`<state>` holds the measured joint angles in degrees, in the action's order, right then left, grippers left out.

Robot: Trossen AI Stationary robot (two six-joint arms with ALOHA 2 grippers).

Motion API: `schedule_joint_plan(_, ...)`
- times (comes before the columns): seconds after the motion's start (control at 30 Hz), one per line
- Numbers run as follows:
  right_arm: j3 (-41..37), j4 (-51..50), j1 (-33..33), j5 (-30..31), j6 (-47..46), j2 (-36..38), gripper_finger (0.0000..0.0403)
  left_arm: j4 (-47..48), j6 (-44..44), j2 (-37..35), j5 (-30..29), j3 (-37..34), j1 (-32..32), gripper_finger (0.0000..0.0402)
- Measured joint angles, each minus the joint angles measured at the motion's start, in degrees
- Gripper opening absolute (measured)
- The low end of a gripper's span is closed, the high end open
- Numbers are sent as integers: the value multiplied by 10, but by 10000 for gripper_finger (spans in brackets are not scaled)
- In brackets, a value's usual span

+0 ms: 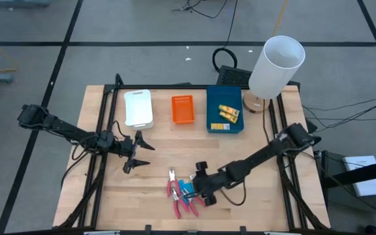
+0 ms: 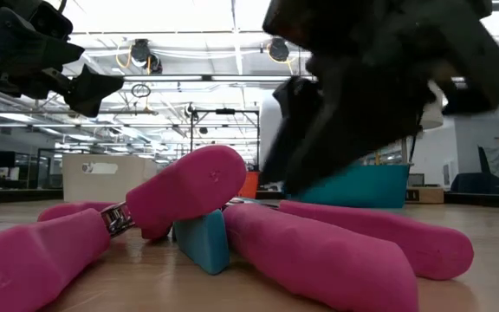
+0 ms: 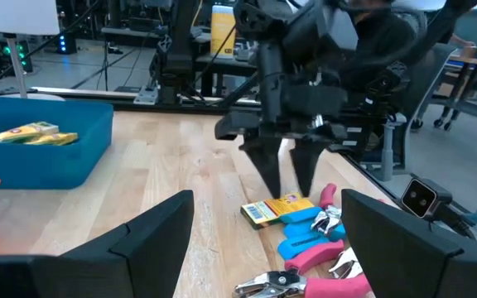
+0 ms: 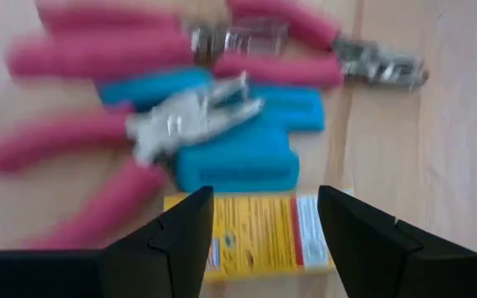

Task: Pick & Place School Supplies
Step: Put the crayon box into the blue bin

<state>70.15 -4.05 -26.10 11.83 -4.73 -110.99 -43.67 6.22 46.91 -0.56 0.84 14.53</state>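
pink pliers (image 1: 178, 196), blue pieces, yellow packet heaped.

Wooden table (image 1: 155, 196) in black frame, standing on grey floor (image 1: 142, 59) marked with dark lines. Cables (image 1: 204, 8) lie on the floor beyond the far edge. Low view: bright ceiling lights (image 2: 180, 17), hanging fixtures, open hall behind.

Pale wood surface (image 1: 109, 196). Trays: white (image 1: 138, 108), orange (image 1: 182, 109), blue (image 1: 225, 112). Pink-handled tools (image 1: 178, 196); light-blue pieces (image 4: 247, 141); yellow packet (image 4: 259, 232) with dark print and a white end. Dark fingers (image 4: 180, 240).
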Motion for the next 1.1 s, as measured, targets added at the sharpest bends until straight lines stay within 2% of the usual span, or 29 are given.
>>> schedule_joint_plan(0.17, 6, -26, 0, 0, 18, -4, 233, 1, 0, 0, 0, 0, 0, 310)
schedule_joint_plan(0.47, 6, -66, 0, -1, -16, -4, 347, 1, 0, 0, 0, 0, 0, 310)
schedule_joint_plan(0.57, 6, -68, 1, -18, -16, -4, 370, 1, 0, 0, 0, 0, 0, 310)
schedule_joint_plan(0.73, 7, -69, 1, -44, -8, -4, 385, 1, 0, 0, 0, 0, 0, 310)
schedule_joint_plan(0.83, 7, -71, 0, -47, -5, -2, 385, 1, 0, 0, 0, 0, 0, 310)
schedule_joint_plan(0.93, 7, -83, -1, -75, -16, -2, 381, 1, 0, 0, 0, 0, 0, 310)
schedule_joint_plan(1.1, 7, -135, 10, -53, -52, -1, 381, 1, 0, 0, 0, 0, 0, 310)
